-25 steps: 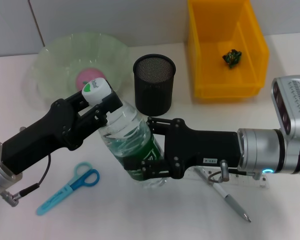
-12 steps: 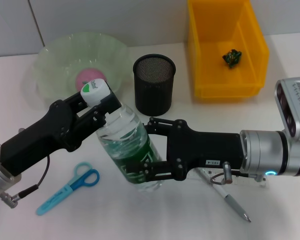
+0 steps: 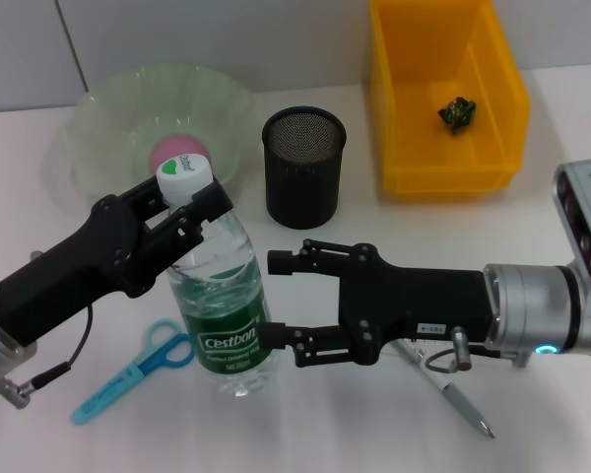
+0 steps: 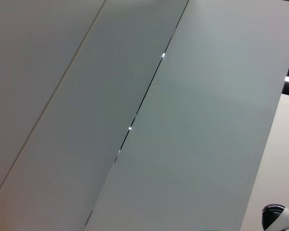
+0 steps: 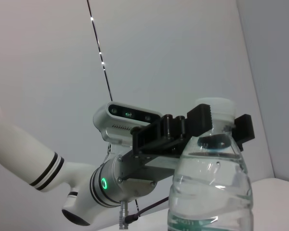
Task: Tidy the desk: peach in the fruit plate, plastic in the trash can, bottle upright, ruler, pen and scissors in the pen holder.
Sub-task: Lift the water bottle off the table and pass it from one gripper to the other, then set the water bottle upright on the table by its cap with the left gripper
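The clear plastic water bottle with a green label and white cap [image 3: 220,296] stands upright on the white table [image 3: 325,424], between the two arms. The left hand [image 3: 182,202] is closed around the bottle's neck just under the cap, its black fingers [image 3: 205,200] pressing on either side; the right wrist view shows the same grip on the neck of the bottle [image 5: 211,168] by the left hand [image 5: 216,125]. The right hand [image 3: 281,296] is spread wide open beside the bottle's body, one finger near the shoulder and the other at the label's lower edge, holding nothing. Behind the bottle sits the translucent pale green fruit plate [image 3: 108,118] with the pink peach [image 3: 172,151] inside it. The black mesh pen holder [image 3: 304,166] stands just beside the plate, and the yellow plastic bin [image 3: 443,94] holds a small crumpled green scrap [image 3: 458,113]. The blue-handled scissors [image 3: 136,370] lie on the table under the left arm. The silver pen [image 3: 453,394] and clear ruler [image 3: 492,361] lie partly hidden beneath the right arm.
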Controlling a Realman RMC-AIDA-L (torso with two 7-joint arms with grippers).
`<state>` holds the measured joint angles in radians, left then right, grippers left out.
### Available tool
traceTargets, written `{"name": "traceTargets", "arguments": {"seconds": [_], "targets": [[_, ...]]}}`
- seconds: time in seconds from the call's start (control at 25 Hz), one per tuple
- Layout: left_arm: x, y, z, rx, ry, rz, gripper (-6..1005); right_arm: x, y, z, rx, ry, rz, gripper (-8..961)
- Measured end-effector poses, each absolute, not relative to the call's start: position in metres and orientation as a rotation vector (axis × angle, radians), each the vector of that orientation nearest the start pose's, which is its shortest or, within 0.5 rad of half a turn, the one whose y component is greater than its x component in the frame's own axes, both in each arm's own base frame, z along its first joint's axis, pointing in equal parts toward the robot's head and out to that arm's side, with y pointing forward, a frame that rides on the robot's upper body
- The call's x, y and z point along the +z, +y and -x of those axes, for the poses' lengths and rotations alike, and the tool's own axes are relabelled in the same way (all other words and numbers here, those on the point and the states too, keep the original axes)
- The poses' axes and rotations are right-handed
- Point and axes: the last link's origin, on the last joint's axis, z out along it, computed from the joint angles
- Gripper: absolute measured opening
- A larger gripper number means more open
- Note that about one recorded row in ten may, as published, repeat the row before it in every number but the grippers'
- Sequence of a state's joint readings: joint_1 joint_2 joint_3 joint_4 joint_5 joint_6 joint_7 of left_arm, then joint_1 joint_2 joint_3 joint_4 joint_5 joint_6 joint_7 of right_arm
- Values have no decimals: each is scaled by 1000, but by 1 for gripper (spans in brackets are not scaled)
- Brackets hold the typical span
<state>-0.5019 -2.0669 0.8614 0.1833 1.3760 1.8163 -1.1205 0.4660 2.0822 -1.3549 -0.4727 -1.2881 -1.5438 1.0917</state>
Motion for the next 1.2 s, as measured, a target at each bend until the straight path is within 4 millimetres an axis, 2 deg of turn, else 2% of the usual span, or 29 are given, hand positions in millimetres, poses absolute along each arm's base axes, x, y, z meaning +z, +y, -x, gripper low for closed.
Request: {"name": "traceTargets", "arguments": {"seconds": [0.28,0.68,0.8,0.84,1.2], "targets": [[-14,284,236,-1539,-583,2415,448,-50,280,-231,1144,422,2736,820],[-4,296,243,-1453,-484,2330,449,-26,259,-274,1079,538,2626,818],[-3,304,248,-1374,-428,2272,449,-24,257,-279,1072,554,2604,818],[-7,311,253,-1274,-363,2230,449,-23,257,-280,1070,558,2599,818],[-18,315,256,-1120,-178,2174,449,-24,255,-285,1047,575,2595,816]]}}
